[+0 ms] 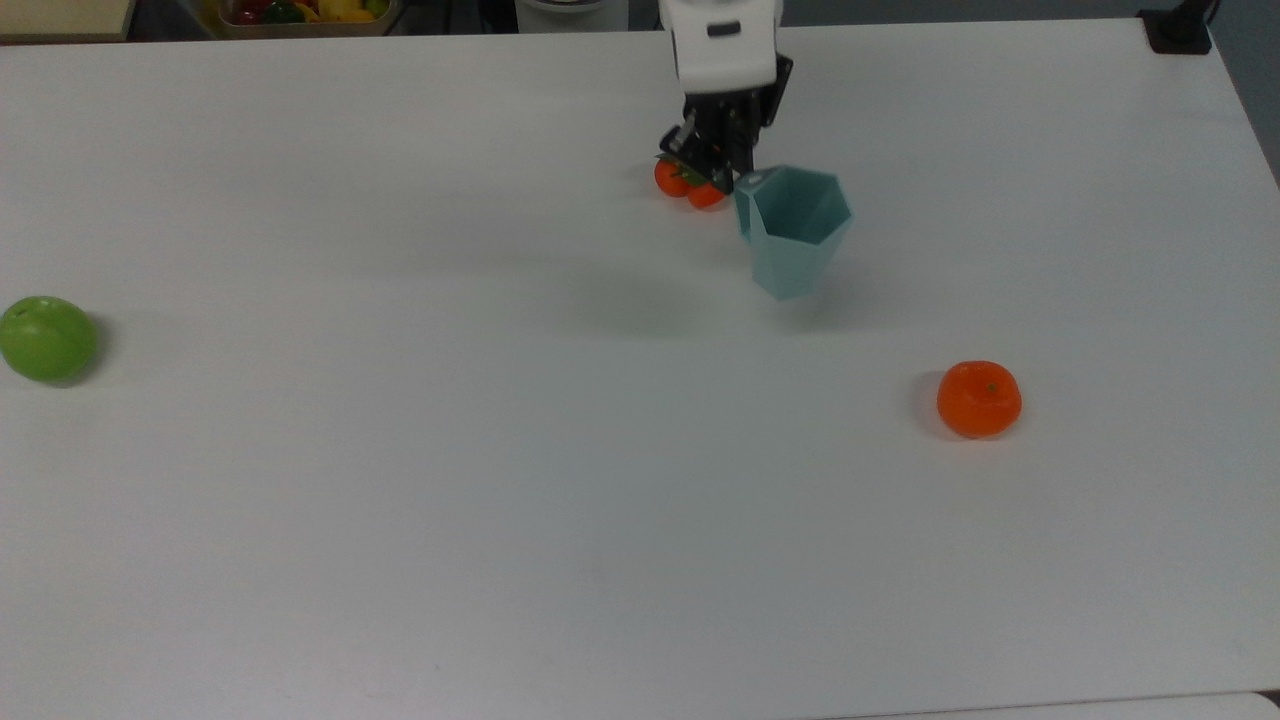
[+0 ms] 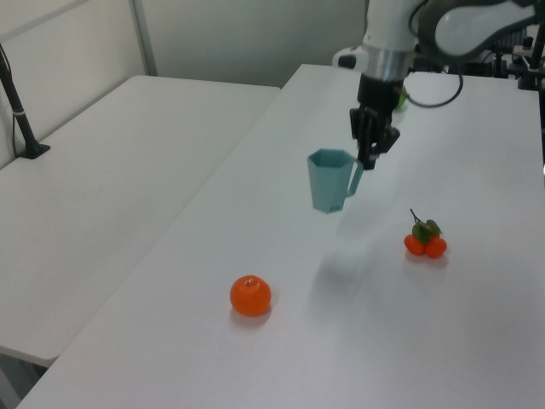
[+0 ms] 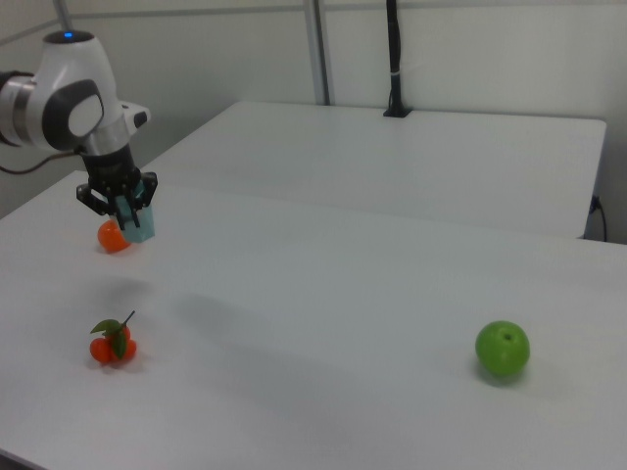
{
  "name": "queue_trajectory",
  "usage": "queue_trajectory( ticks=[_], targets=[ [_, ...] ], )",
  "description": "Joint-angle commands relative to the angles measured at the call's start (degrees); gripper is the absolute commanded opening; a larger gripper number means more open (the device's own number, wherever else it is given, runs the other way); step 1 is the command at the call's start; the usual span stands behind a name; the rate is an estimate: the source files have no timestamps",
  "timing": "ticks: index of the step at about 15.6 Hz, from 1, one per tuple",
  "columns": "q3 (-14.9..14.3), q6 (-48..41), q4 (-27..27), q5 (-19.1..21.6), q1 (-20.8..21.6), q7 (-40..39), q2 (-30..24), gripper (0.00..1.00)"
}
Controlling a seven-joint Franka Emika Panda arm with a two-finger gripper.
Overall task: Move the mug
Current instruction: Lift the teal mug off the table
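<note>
The gripper [image 1: 728,172] has its two dark fingers closed tight on the flat handle of the mug [image 1: 793,232], and carries it clear of the white table [image 1: 500,500]. In the left view the gripper [image 2: 369,156] points straight down from the white arm, and the mug [image 2: 329,180] hangs just beside and below the fingertips toward the left view's left, upright with its hexagonal rim on top. A soft shadow lies on the table beneath and apart from the mug's base, so the mug touches nothing but the fingers.

In the top view the mug sits just to the gripper's right and a little toward the bottom edge, its open mouth facing the camera. The small orange fruits with green leaves [image 1: 690,180] lie on the table just below the fingertips, partly covered by them in the top view; in the left view the same cluster [image 2: 425,241] rests well below the gripper toward the left view's right. The orange [image 1: 979,398] lies on the table well apart from the gripper, toward the top view's lower right. The green apple [image 1: 46,337] is far off to the top view's left.

In the right view the gripper [image 3: 121,212] holds the mug [image 3: 137,222] directly beneath it, with the orange [image 3: 112,237] partly hidden behind
</note>
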Motion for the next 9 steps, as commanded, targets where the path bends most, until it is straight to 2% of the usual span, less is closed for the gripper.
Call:
queue_trajectory(
  ticks=[1, 5, 9],
  targets=[
    [-1.51, -5.00, -1.17, 1.76, -1.21, 3.85, -6.47, 0.00],
    [-5.20, -10.52, -1.08, 1.76, -1.12, 4.39, -11.22, 0.00],
    [-10.91, -16.50, -1.17, 1.76, -0.50, 5.18, -14.21, 0.00]
  ],
)
